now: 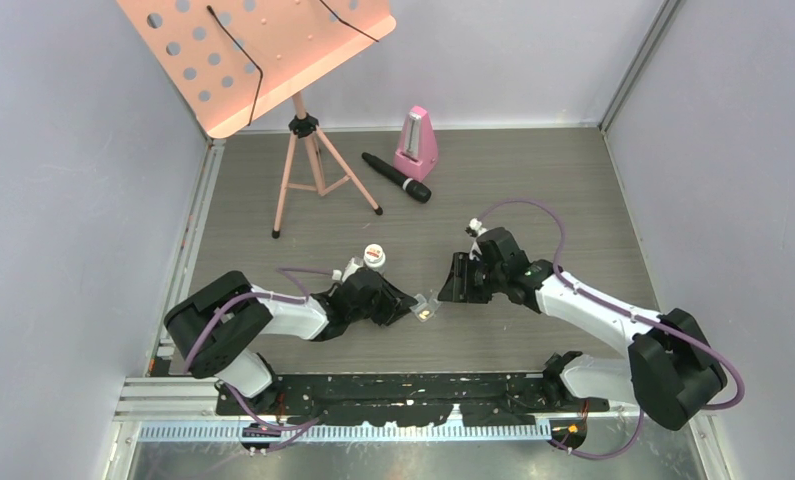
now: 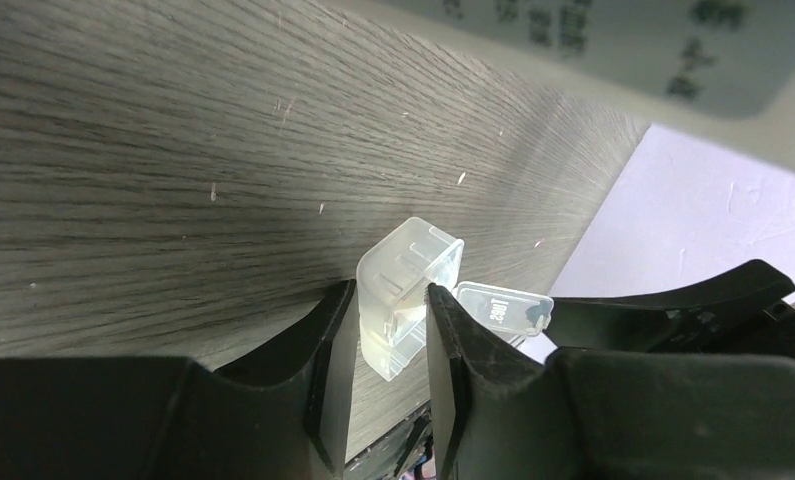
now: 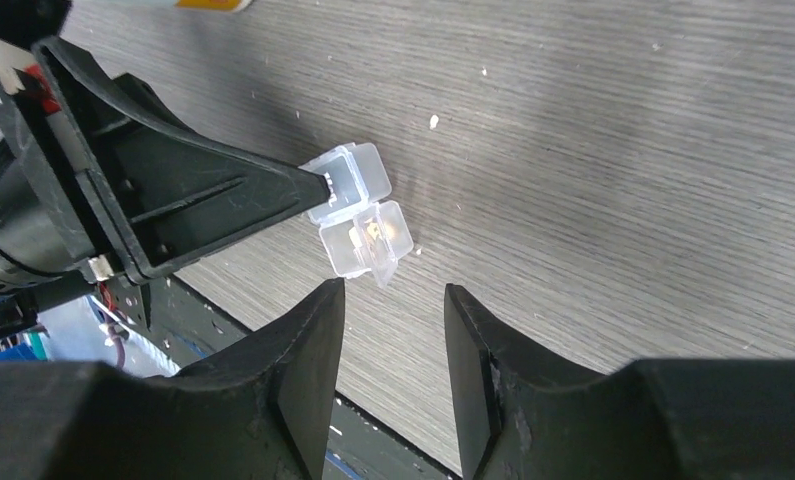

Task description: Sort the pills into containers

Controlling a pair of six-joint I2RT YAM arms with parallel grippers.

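The clear two-compartment pill box [image 3: 358, 205] lies on the wood table between the arms. It also shows in the top view [image 1: 425, 312] and the left wrist view [image 2: 405, 290]. My left gripper [image 2: 391, 295] is shut on one compartment, with an open lid [image 2: 503, 306] sticking out beside its finger. The other compartment stands open and holds an orange-yellow pill [image 3: 373, 232]. My right gripper [image 3: 393, 290] is open and empty, hovering just short of the box, jaws pointing at it. In the top view the left gripper [image 1: 411, 305] and the right gripper [image 1: 451, 283] face each other.
A white-capped small bottle [image 1: 374, 257] stands just behind the left gripper. A pink music stand [image 1: 298, 150], a black microphone [image 1: 397, 177] and a pink metronome [image 1: 416, 145] are at the back. The table's black front rail [image 1: 393, 385] runs close below the box.
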